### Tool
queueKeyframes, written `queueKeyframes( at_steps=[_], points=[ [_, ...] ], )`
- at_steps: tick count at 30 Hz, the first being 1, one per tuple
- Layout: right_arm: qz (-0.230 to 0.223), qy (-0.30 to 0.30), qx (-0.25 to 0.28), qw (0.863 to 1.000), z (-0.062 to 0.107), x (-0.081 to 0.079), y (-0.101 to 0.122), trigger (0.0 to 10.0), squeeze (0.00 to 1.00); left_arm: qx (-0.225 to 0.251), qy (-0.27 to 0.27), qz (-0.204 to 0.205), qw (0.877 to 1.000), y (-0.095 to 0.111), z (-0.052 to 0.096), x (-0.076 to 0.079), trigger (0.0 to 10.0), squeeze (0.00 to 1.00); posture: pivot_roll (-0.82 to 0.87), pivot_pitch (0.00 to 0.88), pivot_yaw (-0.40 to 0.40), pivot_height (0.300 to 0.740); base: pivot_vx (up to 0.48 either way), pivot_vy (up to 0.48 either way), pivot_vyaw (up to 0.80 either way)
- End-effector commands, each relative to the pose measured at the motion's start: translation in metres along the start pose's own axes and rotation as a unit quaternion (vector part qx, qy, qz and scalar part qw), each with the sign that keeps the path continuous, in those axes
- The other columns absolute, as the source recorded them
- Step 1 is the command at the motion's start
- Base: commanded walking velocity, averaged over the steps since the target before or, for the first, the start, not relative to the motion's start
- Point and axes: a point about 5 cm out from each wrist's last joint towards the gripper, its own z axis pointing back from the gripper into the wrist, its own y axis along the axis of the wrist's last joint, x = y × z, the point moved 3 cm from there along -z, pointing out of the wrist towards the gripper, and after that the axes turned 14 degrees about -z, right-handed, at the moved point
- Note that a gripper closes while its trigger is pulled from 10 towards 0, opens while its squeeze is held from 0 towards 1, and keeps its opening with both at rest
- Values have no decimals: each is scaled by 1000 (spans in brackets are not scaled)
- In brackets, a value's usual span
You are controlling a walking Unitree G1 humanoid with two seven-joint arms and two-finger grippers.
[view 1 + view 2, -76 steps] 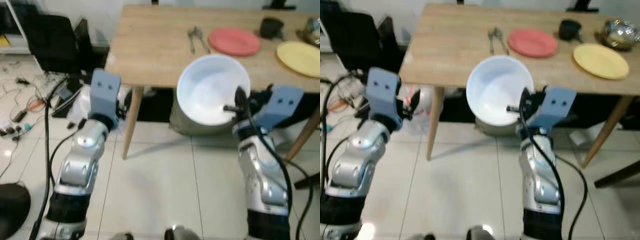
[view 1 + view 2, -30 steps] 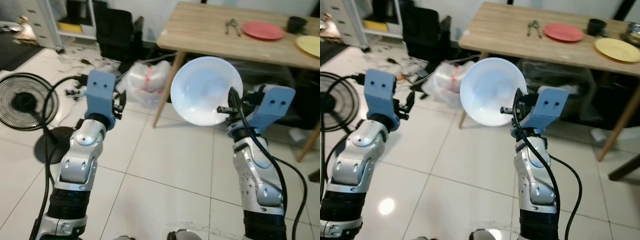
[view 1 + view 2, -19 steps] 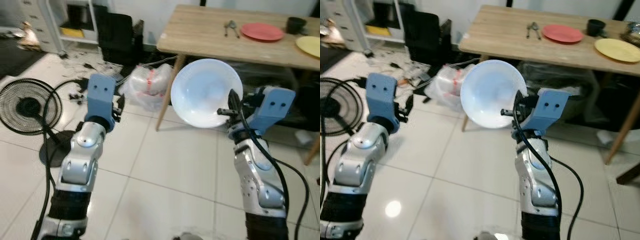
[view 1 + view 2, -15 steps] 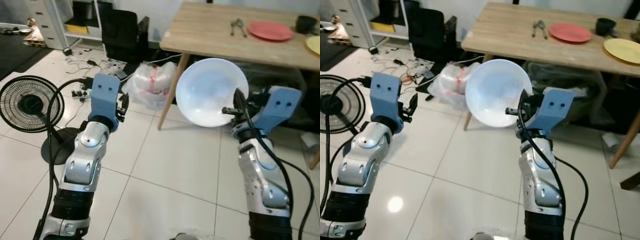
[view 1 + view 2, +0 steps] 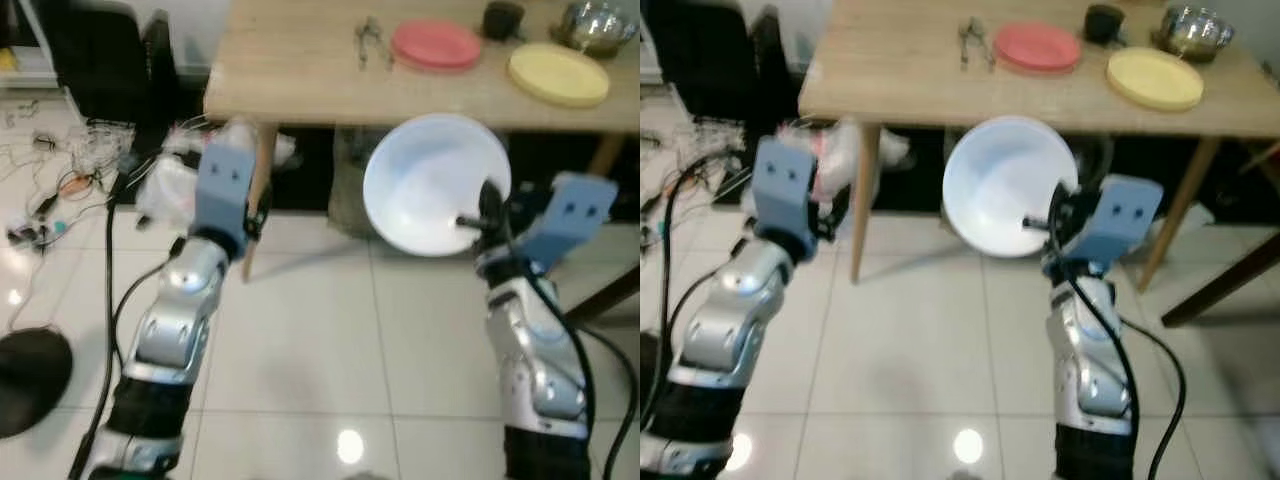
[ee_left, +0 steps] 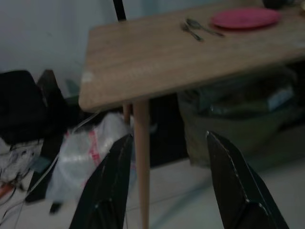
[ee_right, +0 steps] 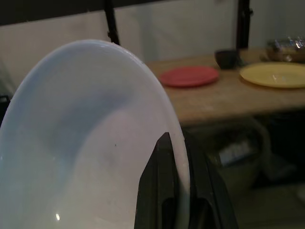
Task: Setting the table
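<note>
My right gripper (image 5: 481, 216) is shut on the rim of a large white bowl (image 5: 432, 183), held tilted in front of the wooden table (image 5: 300, 70). In the right wrist view a black finger (image 7: 162, 191) lies against the bowl's rim (image 7: 95, 138). On the table lie a red plate (image 5: 435, 43), a yellow plate (image 5: 558, 73), cutlery (image 5: 368, 40), a dark cup (image 5: 502, 17) and a metal bowl (image 5: 592, 22). My left gripper (image 6: 169, 138) is open and holds nothing, pointing at the table's near corner.
A table leg (image 5: 257, 220) stands just ahead of my left arm. A white plastic bag (image 5: 165, 190), cables (image 5: 50, 170) and a black chair (image 5: 100, 50) are at the left. A dark round base (image 5: 28, 378) sits on the floor at lower left.
The whole view has shifted: the table is now close and straight ahead, and the fan's grille has left the picture. The bowl stays in my right gripper.
</note>
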Motion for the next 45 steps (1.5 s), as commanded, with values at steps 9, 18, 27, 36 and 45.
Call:
queueKeyframes(
  at_steps=[9,18,27,36,45],
  points=[
    [1,-7,1,1000,1,4,2,10000,0,0,-12,1,1000,-1,1,5,10000,0,-103,51,71,740,480,0,-781],
    [2,-12,2,1000,1,6,2,10000,0,20,-47,5,999,5,3,15,10000,0,-105,50,74,740,471,0,-781],
    [2,-15,3,1000,1,8,2,10000,0,51,-99,10,994,15,7,28,10000,0,-106,47,75,740,407,0,-781],
    [4,-18,7,1000,-1,9,4,10000,0,63,-113,12,992,18,6,32,10000,0,-114,30,77,740,407,0,-781],
    [4,-22,9,1000,-1,10,4,10000,0,65,-118,13,991,19,6,34,10000,0,-116,29,79,740,409,0,-781]
  ],
)
